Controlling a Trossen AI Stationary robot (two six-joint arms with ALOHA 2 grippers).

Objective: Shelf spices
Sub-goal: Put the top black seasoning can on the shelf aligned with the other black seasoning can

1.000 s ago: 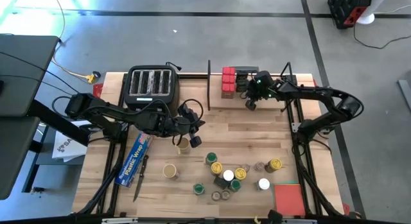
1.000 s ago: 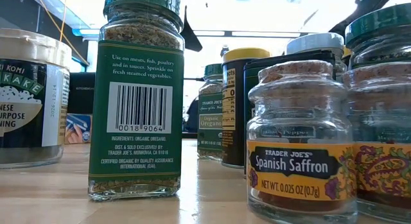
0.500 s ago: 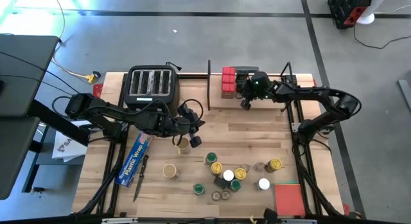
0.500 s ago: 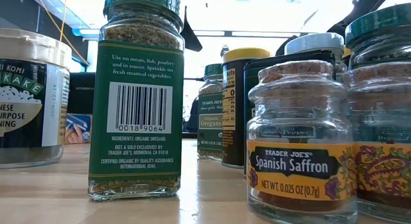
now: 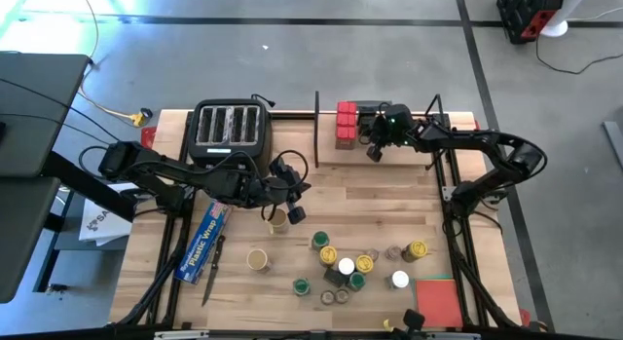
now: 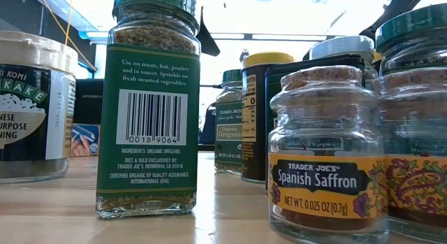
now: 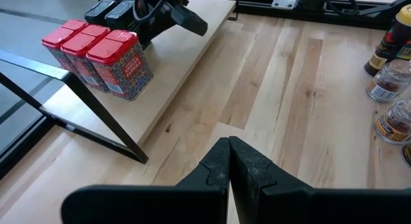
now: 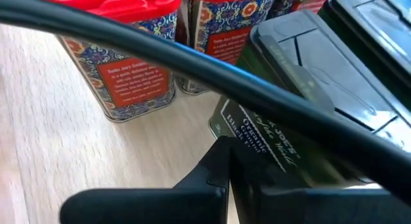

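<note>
Shelf (image 5: 389, 145) holds red tins (image 5: 346, 124) & black boxes (image 5: 370, 116). R gripper (image 5: 374, 150), fingers pressed together, has nudged closer to boxes. L gripper (image 5: 295, 214) shut, waits nearby. Many jars (image 5: 346, 267) not shelved.

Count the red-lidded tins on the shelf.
3 red tins stand in a row at one end of the shelf: an end tin, the middle one, and the other end tin. More may be hidden behind the right gripper.
</note>
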